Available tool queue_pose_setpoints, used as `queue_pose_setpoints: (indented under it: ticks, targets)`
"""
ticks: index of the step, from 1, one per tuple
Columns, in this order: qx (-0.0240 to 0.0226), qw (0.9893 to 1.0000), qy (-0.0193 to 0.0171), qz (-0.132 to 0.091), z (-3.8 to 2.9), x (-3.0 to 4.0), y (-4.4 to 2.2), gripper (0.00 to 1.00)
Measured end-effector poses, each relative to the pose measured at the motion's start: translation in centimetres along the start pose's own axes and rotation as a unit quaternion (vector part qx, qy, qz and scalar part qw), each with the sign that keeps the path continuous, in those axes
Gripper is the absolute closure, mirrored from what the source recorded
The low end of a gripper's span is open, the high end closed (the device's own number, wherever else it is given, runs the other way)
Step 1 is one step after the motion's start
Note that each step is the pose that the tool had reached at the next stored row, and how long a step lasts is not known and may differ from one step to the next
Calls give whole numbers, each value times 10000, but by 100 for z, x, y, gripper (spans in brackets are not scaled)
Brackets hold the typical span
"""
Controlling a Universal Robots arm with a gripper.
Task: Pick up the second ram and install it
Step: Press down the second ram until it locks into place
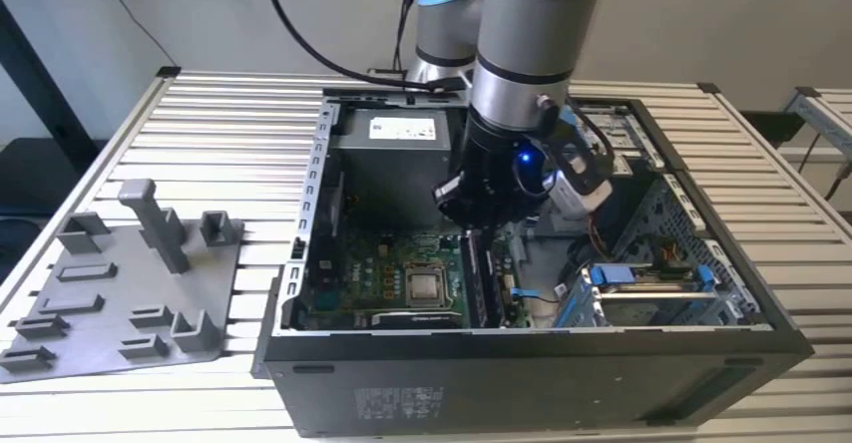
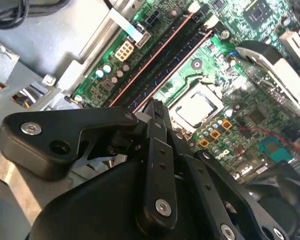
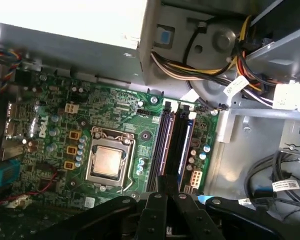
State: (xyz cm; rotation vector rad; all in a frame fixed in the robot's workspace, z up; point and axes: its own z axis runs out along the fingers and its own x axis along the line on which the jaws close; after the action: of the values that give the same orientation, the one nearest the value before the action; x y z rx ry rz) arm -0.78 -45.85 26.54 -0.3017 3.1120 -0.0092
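Claw (image 1: 477,225) is down inside the open computer case (image 1: 533,383), over the memory slots. Fingers (image 2: 156,150) are drawn narrow, pressed together; they pinch nothing.

Second memory stick (image 3: 162,145) lies along its slot directly below and ahead of the claw tip (image 3: 166,182), on the side towards the processor (image 3: 107,162). In the second wrist view the tip (image 2: 155,107) sits over the near end of that stick (image 2: 175,67). The other memory stick (image 3: 181,145) stands just beside it, on the far side from the processor.

Grey holder tray (image 1: 120,303), well away from the claw, carries no sticks.

Judgement: seating stage. To do it well:
- push straight down
- keep the tip centred on the stick's top edge
- stay clear of the neighbouring stick
- press both ends so the stick sits level
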Motion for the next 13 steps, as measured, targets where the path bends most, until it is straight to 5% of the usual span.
queue_pose_setpoints:
  ticks: [9,13]
  targets:
    - [-10,9977,-5,-678,0,0,0,89]
    - [-14,9950,-7,-998,1,0,0,89]
